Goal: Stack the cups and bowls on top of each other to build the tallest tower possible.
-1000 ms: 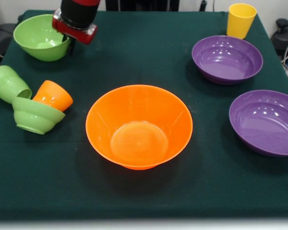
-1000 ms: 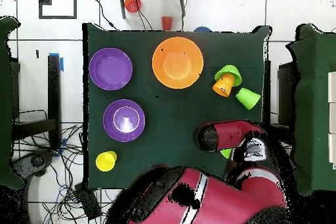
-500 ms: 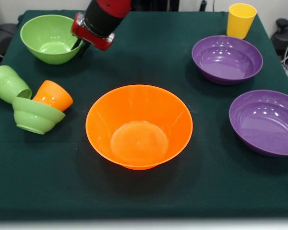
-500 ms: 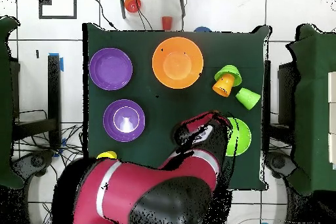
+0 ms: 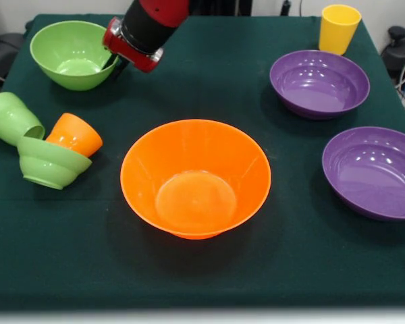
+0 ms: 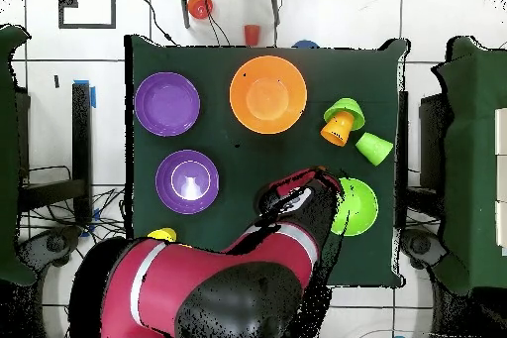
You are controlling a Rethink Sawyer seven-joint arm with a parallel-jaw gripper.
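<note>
Claw (image 5: 115, 65) at rim of med. green bowl (image 5: 71, 54), far corner of counter (image 5: 209, 88); claw state can't be told. Big orange bowl (image 5: 196, 177) at centre, two purple bowls (image 5: 319, 82) (image 5: 373, 171) apart, nothing stacked.

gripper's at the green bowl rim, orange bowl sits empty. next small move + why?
Probably carry the medium green bowl toward the large orange bowl. The gripper sits at its right rim, though its open/closed state can't be told. The orange bowl is widest, upright and empty, a likely base.
</note>
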